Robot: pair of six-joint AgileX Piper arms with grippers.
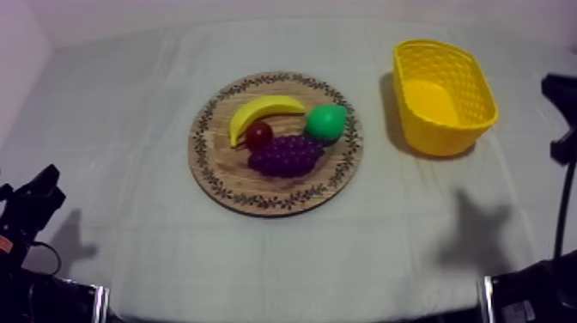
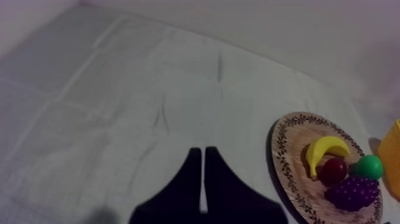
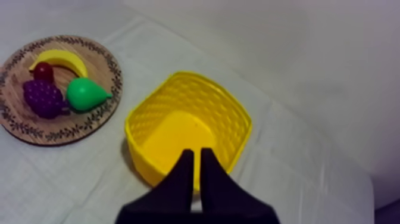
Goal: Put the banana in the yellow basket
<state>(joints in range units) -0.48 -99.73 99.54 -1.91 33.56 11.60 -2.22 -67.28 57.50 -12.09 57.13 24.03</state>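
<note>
The yellow banana [image 1: 262, 112] lies along the far side of the round wooden board [image 1: 223, 167] at mid-table, curved over a small red fruit [image 1: 259, 134]. The yellow basket [image 1: 446, 142] stands to the right of the board with nothing inside. My left gripper [image 2: 203, 156] is shut on nothing and hangs over bare cloth, well left of the board [image 2: 291, 149] and the banana [image 2: 324, 152]. Shut on nothing as well, my right gripper [image 3: 196, 156] hovers high up, off to the right of the basket [image 3: 134, 119]. The banana [image 3: 59, 59] is far off on the board [image 3: 65, 122].
Purple grapes [image 1: 288, 155] and a green pear [image 1: 326, 122] share the board, close to the banana. My left arm [image 1: 34, 206] rests low at the left. The right arm [image 1: 562, 112] rises at the right edge, beside the basket.
</note>
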